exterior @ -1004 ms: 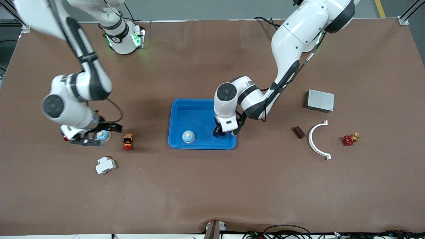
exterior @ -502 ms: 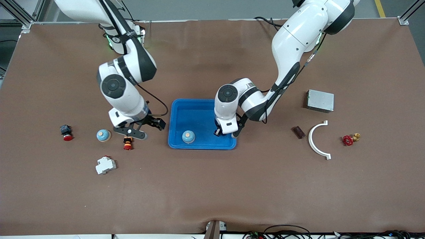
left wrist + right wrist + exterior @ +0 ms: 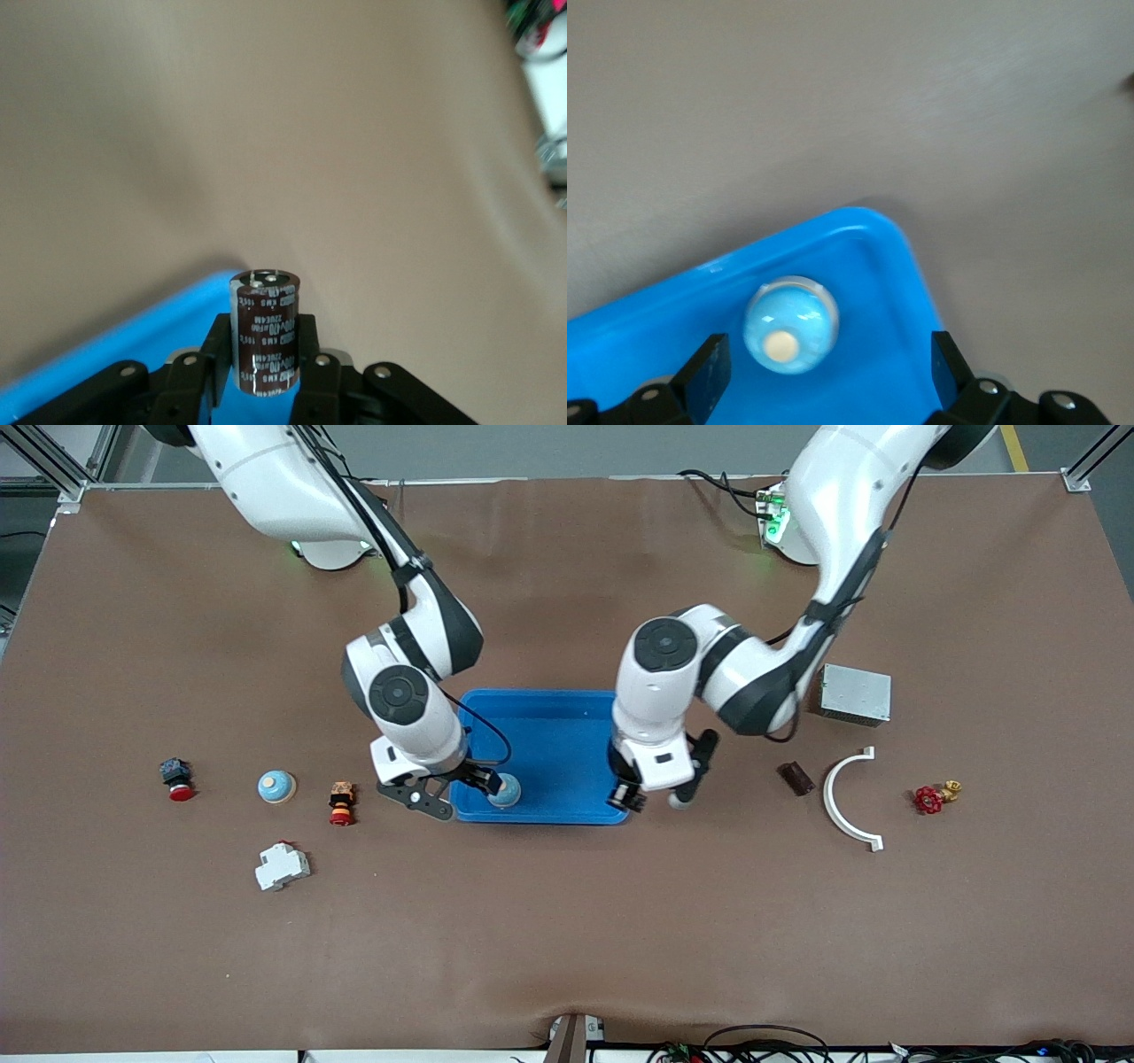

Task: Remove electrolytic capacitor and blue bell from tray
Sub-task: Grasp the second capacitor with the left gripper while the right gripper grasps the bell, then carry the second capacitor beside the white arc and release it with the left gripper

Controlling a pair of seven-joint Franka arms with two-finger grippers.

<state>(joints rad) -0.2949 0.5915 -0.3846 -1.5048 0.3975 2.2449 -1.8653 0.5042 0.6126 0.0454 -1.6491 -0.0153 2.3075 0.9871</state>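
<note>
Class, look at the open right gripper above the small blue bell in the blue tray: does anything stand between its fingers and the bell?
Nothing visible does. The right gripper hangs open over the small blue dome-shaped bell, which sits alone in a corner of the shallow bright-blue plastic tray; only the raised rim is close by.

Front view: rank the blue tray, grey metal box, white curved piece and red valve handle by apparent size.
1. blue tray
2. white curved piece, about the size of the grey metal box; unranked
3. red valve handle

A high front camera overlooks the whole bench (image 3: pixel 567 921); both wrist cameras look down from closer by, each showing a different part of the tray (image 3: pixel 886 266).
</note>
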